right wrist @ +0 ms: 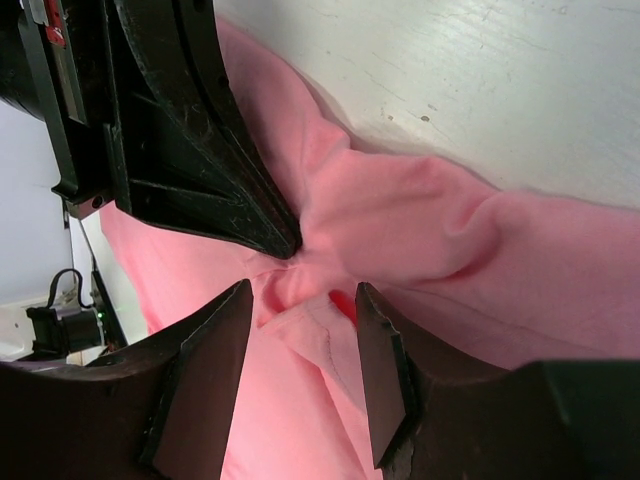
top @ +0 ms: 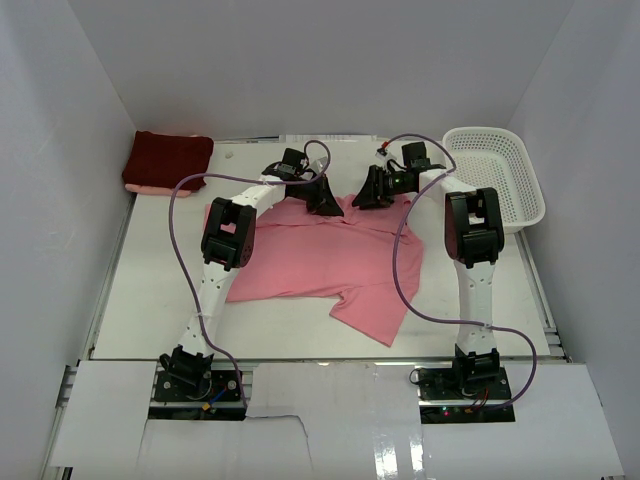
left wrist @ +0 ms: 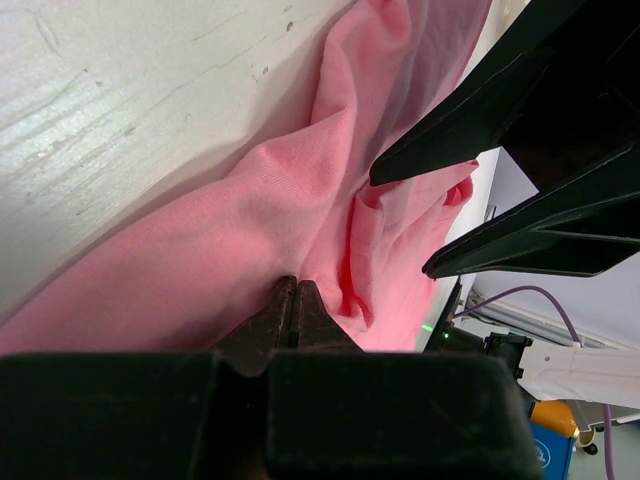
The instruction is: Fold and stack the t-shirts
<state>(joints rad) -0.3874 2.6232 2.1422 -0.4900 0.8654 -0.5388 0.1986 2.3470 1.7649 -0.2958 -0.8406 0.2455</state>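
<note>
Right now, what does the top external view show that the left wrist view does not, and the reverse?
Only the top view: the folded maroon t-shirt in the far left corner and the white basket at the far right. Only the left wrist view: the left tool pinched shut on a fold of the pink t-shirt. Both: the pink t-shirt and the right tool, open beside the left one.

Plain salmon pink t-shirt (top: 300,260), dark maroon folded t-shirt (top: 168,158) far left, white mesh basket (top: 482,132) far right, white table (top: 150,310), white arms (top: 215,290) with black joints, black left gripper (left wrist: 292,290) and black right gripper (right wrist: 303,295), purple cables (top: 171,220)
</note>
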